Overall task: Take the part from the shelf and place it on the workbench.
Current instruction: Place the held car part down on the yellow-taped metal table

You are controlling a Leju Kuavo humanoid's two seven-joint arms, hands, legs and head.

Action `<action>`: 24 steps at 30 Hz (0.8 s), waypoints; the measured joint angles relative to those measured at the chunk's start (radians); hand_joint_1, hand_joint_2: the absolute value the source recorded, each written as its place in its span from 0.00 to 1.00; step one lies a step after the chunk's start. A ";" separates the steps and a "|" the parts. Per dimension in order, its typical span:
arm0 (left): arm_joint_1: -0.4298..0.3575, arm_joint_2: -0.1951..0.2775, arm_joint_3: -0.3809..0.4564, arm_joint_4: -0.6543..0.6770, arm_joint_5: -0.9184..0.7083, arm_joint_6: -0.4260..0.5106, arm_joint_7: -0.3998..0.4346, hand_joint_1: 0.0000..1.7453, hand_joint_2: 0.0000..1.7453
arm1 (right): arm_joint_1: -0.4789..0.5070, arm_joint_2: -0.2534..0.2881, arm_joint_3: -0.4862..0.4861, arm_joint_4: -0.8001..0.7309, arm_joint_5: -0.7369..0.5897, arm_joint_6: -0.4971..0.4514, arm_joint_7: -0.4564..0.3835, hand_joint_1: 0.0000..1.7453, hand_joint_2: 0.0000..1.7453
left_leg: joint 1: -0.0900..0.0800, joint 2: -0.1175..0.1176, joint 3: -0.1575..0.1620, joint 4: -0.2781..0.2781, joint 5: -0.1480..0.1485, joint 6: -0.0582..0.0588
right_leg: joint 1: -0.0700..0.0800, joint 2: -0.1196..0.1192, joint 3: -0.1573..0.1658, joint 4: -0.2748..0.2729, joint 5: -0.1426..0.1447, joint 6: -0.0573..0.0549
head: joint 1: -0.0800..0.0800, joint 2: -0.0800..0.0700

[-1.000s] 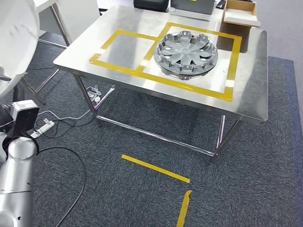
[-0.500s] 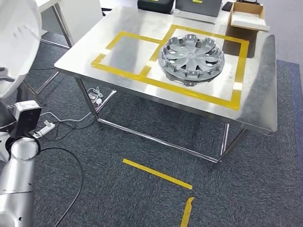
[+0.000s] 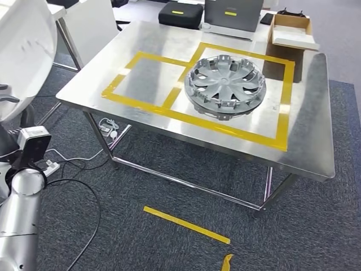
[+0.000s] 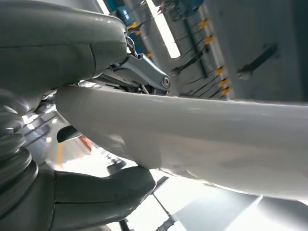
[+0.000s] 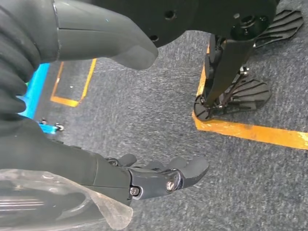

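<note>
White part point(image 4: 203, 144), broad, smooth and curved, is clamped between the left hand's point(image 4: 61, 120) thumb and fingers point(image 4: 101, 197), raised well short of the steel surface point(image 3: 306, 124). A hubcap point(image 3: 225, 84) sits there inside yellow tape. Right hand point(image 5: 120, 178) hangs over carpet, fingers loosely extended, holding nothing. Pickup looks done; placing remains.

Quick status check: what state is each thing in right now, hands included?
White part: gripped by left hand.
Right hand: fingers apart, holding nothing, hanging above the carpet.
Hubcap: lying flat inside the bigger taped square.
Workbench: smaller taped square bare.
Cardboard box: open.
</note>
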 joint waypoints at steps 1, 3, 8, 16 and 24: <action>-0.001 0.000 0.000 0.000 -0.001 0.000 0.000 1.00 1.00 | -0.002 0.000 0.000 0.000 0.000 0.000 0.000 0.00 1.00 | -0.001 -0.001 0.004 0.002 0.000 0.007 | 0.000 -0.001 0.001 -0.006 -0.007 0.006 | 0.001 0.000; -0.004 0.001 -0.001 -0.001 -0.003 0.000 0.000 1.00 1.00 | -0.004 0.000 0.000 0.000 0.001 0.000 -0.001 0.00 1.00 | 0.000 -0.004 0.011 -0.002 -0.006 0.021 | -0.002 -0.003 0.005 0.001 -0.024 0.016 | 0.003 0.000; -0.008 0.000 -0.010 -0.001 -0.007 0.000 0.002 1.00 1.00 | -0.005 0.000 0.000 0.000 0.002 0.000 0.000 0.00 1.00 | -0.005 -0.007 0.027 -0.005 -0.029 0.044 | -0.002 -0.003 -0.174 0.273 -0.116 0.022 | 0.004 0.000; -0.017 0.004 -0.038 0.004 -0.014 0.000 0.037 1.00 1.00 | -0.005 -0.004 -0.001 -0.001 0.003 -0.005 0.000 0.00 1.00 | -0.011 -0.011 0.062 -0.007 -0.057 0.024 | 0.015 0.001 -0.120 0.019 0.085 -0.013 | 0.003 0.000; -0.022 0.021 -0.062 0.014 -0.009 0.000 0.055 1.00 1.00 | -0.004 -0.004 -0.004 -0.001 0.003 -0.012 -0.004 0.00 1.00 | 0.003 -0.009 -0.058 0.259 -0.165 -0.016 | 0.003 -0.002 -0.081 -0.008 0.081 -0.033 | -0.002 0.000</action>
